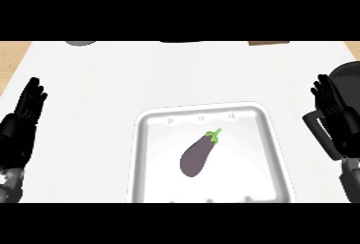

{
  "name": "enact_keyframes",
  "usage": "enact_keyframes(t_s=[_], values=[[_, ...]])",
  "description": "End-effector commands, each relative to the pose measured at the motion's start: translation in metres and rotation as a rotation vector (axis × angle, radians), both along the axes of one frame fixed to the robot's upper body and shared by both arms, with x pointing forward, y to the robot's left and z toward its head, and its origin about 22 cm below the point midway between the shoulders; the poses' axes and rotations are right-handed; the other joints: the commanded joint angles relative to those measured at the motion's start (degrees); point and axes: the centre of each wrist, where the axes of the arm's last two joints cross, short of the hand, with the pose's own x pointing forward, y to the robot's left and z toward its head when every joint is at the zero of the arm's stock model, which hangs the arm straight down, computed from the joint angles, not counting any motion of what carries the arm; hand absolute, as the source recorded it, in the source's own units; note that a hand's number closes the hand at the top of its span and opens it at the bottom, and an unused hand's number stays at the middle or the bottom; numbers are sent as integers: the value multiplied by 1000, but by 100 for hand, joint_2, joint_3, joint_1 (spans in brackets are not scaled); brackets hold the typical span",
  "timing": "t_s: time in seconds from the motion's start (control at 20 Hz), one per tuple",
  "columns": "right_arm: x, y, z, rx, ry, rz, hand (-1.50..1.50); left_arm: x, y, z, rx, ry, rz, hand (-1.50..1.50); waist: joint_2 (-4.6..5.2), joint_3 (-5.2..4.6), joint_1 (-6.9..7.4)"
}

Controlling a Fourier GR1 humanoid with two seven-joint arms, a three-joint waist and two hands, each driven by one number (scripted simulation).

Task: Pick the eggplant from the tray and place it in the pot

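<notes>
Down on the white worktop (105,86), seen from the head view, the eggplant (198,155) lies tilted in the middle of the white tray (144,157), green stem toward the upper right, nothing touching it. Left hand (26,107) sits at the left edge, fingers straight and up, holding nothing. Right hand (336,116) is the same at the right edge, showing in front of the dark pot (349,76), which is mostly cut off by the frame. Nothing's grabbed yet, I'd say. Risk from here: that skin looks smooth and rounded, so fingers closing off-centre could roll it across the tray. The pot's handle right by the right hand could get bumped too.
</notes>
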Motion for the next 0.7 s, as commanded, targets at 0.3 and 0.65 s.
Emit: enact_keyframes(t_s=[0.3, 0.65], values=[[2, -27, -6, -166, 269, 272, 150, 21, -43, 26, -194, -146, -134, 0, 38, -394, 431], [-10, -3, -94, 257, 219, 274, -150, 36, -51, 8, -283, -137, -141, 0, -76, -308, 253]])
